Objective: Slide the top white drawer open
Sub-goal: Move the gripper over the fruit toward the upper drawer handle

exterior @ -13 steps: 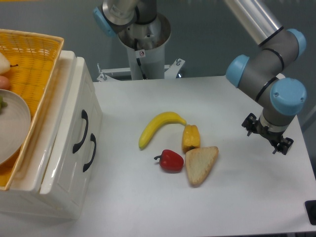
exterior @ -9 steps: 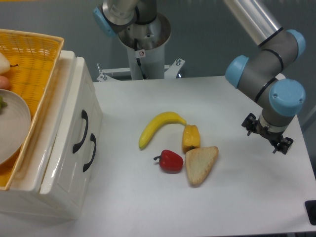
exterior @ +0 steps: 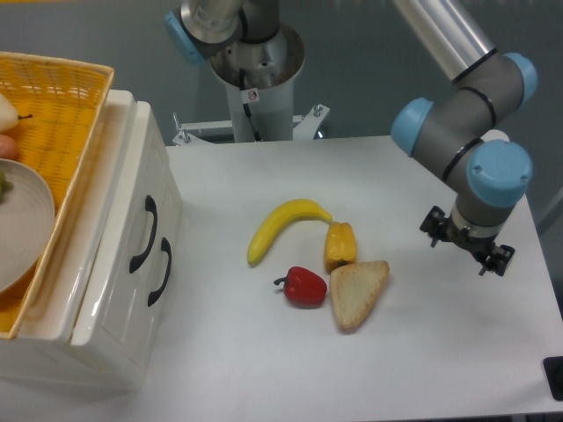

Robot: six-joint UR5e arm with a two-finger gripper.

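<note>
Top white drawer (exterior: pixel 132 220) sits at 9 o'clock of the table (exterior: pixel 440 352), in the white cabinet (exterior: pixel 114 352), pushed in flush, its curved black handle (exterior: pixel 145 232) facing the table centre. Lower white drawer (exterior: pixel 145 290) just below it, also in, matching handle (exterior: pixel 162 272). Yellow wicker basket (exterior: pixel 79 114) on the cabinet top, holding a plate (exterior: pixel 22 229) and fruit cut off by the frame edge. Gripper (exterior: pixel 464 249) at 3 o'clock, well apart from the cabinet, pointing down over bare table, nothing in it; finger gap can't be read from this angle. Mid-table cluster: banana (exterior: pixel 281 224), yellow pepper (exterior: pixel 340 245) touching its right end, red pepper (exterior: pixel 304 286) at 6 o'clock of the banana, bread slice (exterior: pixel 356 293) just beside both peppers. Arm base (exterior: pixel 255 70) at 12 o'clock.
</note>
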